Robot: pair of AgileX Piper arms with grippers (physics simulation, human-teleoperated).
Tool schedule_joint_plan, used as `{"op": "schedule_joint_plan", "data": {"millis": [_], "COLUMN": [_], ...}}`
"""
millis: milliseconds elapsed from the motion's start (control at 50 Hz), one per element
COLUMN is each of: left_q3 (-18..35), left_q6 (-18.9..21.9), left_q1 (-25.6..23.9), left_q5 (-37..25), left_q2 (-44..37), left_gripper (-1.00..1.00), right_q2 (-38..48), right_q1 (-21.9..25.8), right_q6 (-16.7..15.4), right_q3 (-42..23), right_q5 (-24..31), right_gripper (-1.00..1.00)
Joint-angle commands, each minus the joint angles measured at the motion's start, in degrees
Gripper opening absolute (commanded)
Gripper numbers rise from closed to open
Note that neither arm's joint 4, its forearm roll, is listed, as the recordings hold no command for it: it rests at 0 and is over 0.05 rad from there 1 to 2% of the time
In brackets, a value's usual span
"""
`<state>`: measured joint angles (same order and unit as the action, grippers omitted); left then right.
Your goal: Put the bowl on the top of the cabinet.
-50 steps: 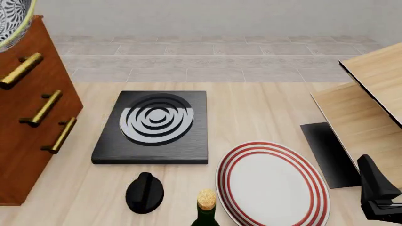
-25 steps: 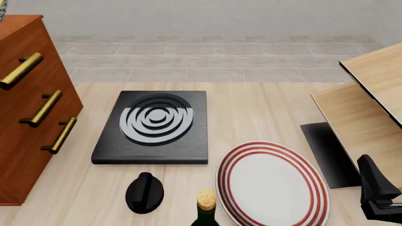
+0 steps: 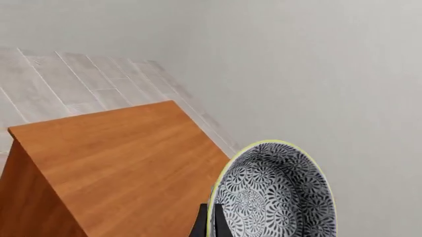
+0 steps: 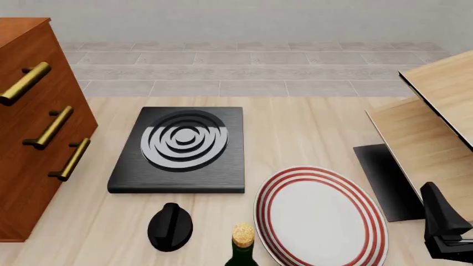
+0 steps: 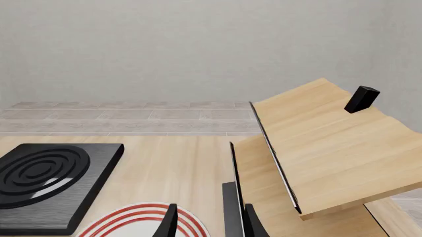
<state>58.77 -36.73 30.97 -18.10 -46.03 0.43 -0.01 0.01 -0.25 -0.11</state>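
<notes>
two arms are ours, and only the right one shows from the front. our left gripper (image 3: 209,224) appears only in its own wrist view, where its dark fingertips (image 3: 199,226) pinch the rim of the bowl (image 3: 274,192), so that hand is holding the bowl by its edge. the bowl stands steeply tilted, nearly on edge, its blue-grey floral inside turned toward the camera and its pale rim curving above. in that view it hangs over the flat orange-brown top of the cabinet (image 3: 125,158), near one edge; we cannot tell whether it touches the wood. from the front the bowl is out of view, and the cabinet (image 4: 33,127) stands at the left edge of the table (image 4: 296,124) with three brass handles (image 4: 53,127) down its face.

our right gripper (image 5: 207,222) rests low at the near right of the table, its dark body (image 4: 447,227) just showing in the front view. its fingers (image 5: 170,222) stand apart with nothing between them, a moderate gap. below them lies the plate (image 4: 322,219) with red rings, and beside it the light boards (image 4: 432,124) lean over a black base. a black stove pad (image 4: 181,148) with grey rings sits mid-table, well apart from the cabinet. near the front edge we see a black knob (image 4: 170,226) and a corked bottle (image 4: 242,246) just beside the plate.
</notes>
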Motion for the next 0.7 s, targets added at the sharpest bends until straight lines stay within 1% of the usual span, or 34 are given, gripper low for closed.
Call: {"op": "schedule_joint_plan", "data": {"millis": [20,140,160,180,260,320,380,560,580,700], "left_q3": [1.20,1.83,2.20,2.10,2.86,3.07,4.34,5.96,6.47,8.33], "left_q6": [-2.16,-3.05,-3.33,-3.44,-4.70,-5.44,-6.11,-6.60,-6.31,-6.19], "left_q1": [1.97,3.98,5.12,4.85,7.25,7.42,10.65,10.84,11.57,11.20], "left_q5": [0.73,0.96,1.15,1.21,0.99,0.38,-0.18,-1.88,-2.04,-4.60], "left_q2": [-2.72,-4.39,-5.29,-5.35,-7.76,-8.34,-11.30,-11.84,-12.35,-12.89], "left_gripper": [-1.00,-1.00,-1.00,-1.00,-1.00,-1.00,-1.00,-1.00,-1.00,-1.00], "right_q2": [0.00,0.00,-0.01,0.00,0.01,0.00,0.00,0.00,0.00,-0.01], "right_q1": [0.00,-0.01,0.01,-0.01,0.00,-0.01,0.00,-0.01,-0.01,0.00], "right_q6": [0.00,0.01,0.01,0.00,0.01,0.00,0.00,0.01,0.01,0.00], "right_q3": [0.00,0.00,0.00,0.00,0.00,0.00,0.00,0.00,0.00,0.00], "right_q5": [0.00,0.00,0.00,0.00,0.00,0.00,0.00,0.00,0.00,0.00], "right_gripper": [1.00,1.00,1.00,1.00,1.00,1.00,1.00,1.00,1.00,1.00]}}
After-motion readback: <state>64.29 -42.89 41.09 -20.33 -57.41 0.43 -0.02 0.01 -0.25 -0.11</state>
